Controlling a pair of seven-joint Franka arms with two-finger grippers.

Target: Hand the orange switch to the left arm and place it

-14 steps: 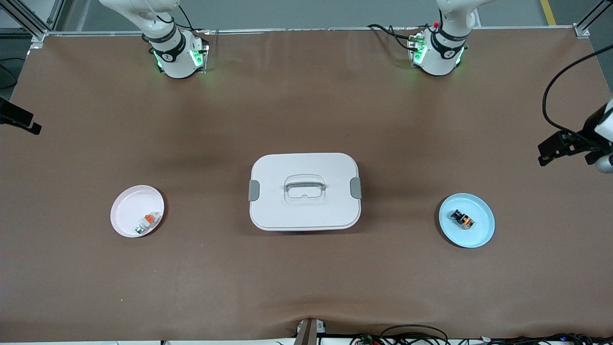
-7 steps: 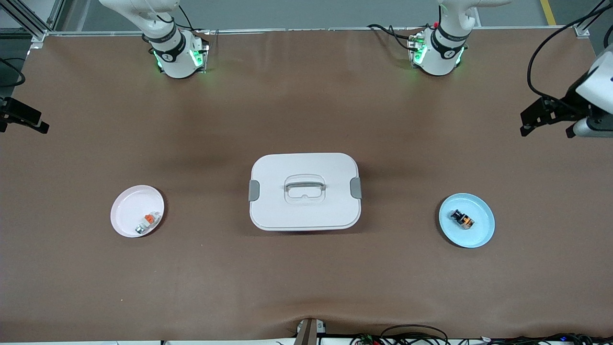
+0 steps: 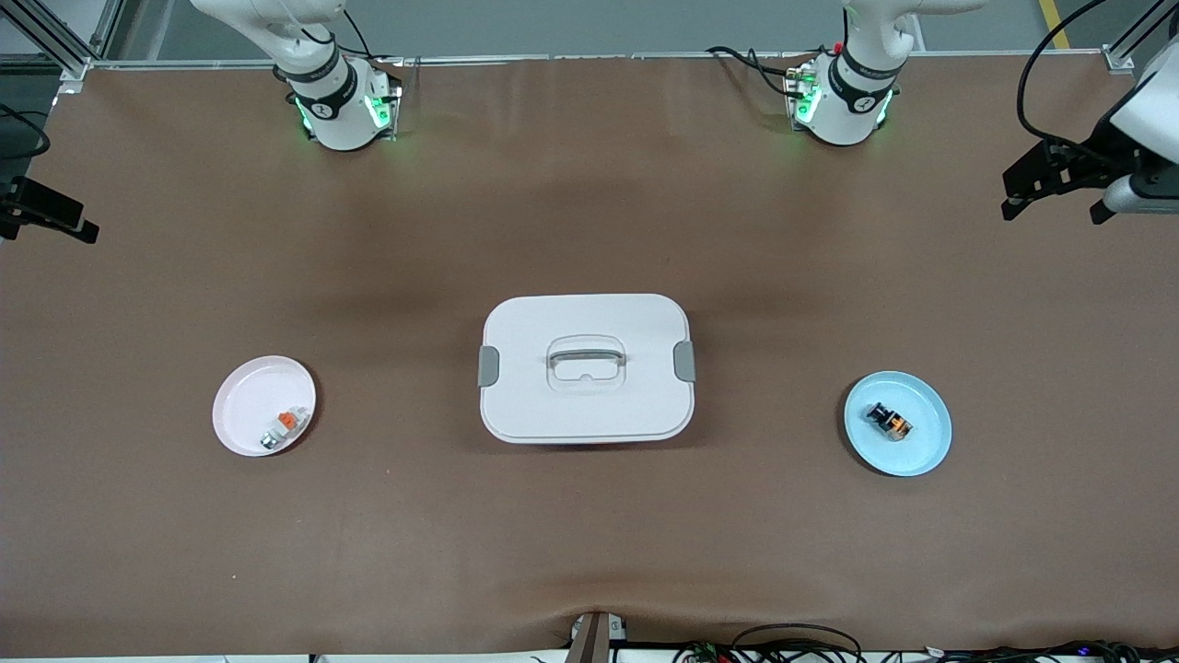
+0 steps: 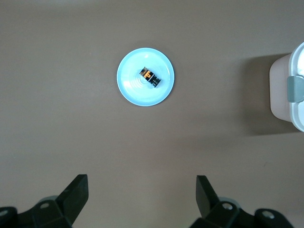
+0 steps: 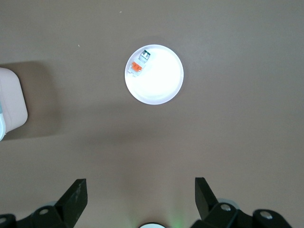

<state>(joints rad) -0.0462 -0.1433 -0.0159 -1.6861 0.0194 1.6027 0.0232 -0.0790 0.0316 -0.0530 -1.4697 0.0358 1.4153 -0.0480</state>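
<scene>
The orange switch point(image 3: 889, 422), a tiny black part with an orange section, lies on a light blue plate point(image 3: 926, 444) toward the left arm's end of the table. It also shows in the left wrist view point(image 4: 149, 77). The white box point(image 3: 586, 368) sits mid-table between the two plates. My left gripper point(image 3: 1052, 201) is open and empty, high over the bare table by that end's edge. My right gripper point(image 3: 51, 216) is open and empty, partly cut off at the right arm's end. Both show open in the left wrist view point(image 4: 141, 184) and the right wrist view point(image 5: 140, 186).
A pale pink plate point(image 3: 244, 396) toward the right arm's end holds a tiny white-grey piece with an orange cap point(image 3: 284, 425), also in the right wrist view point(image 5: 139, 63). The brown mat point(image 3: 589, 552) covers the table. A box corner point(image 4: 287, 90) shows in the left wrist view.
My left gripper has swung toward the bases' side of the table, away from the blue plate. My right gripper has shifted slightly the same way. The switch and the box have not moved.
</scene>
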